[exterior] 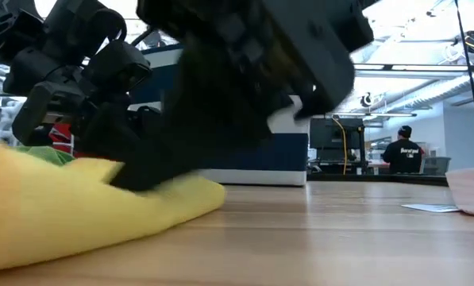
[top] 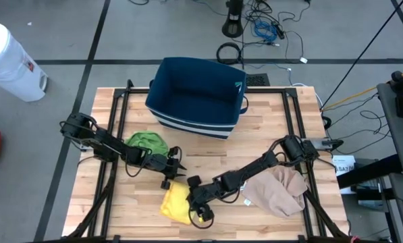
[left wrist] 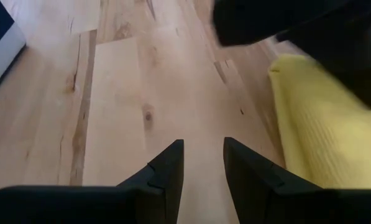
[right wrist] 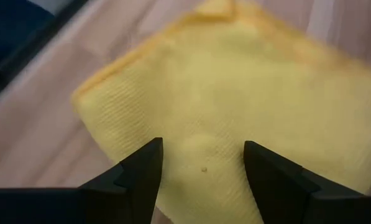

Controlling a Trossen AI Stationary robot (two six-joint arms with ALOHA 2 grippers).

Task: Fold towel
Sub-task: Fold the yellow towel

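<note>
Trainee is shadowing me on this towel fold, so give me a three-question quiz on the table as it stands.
1. True or false: the right end effector hangs open over the yellow towel.
2. Which cloth lies nearest the blue bin? A) green cloth B) beige cloth C) the yellow towel
3. Fill in: the left end effector points at bare ____ beside the yellow towel.

Key: 1 true; 2 A; 3 wooden tabletop.
</note>
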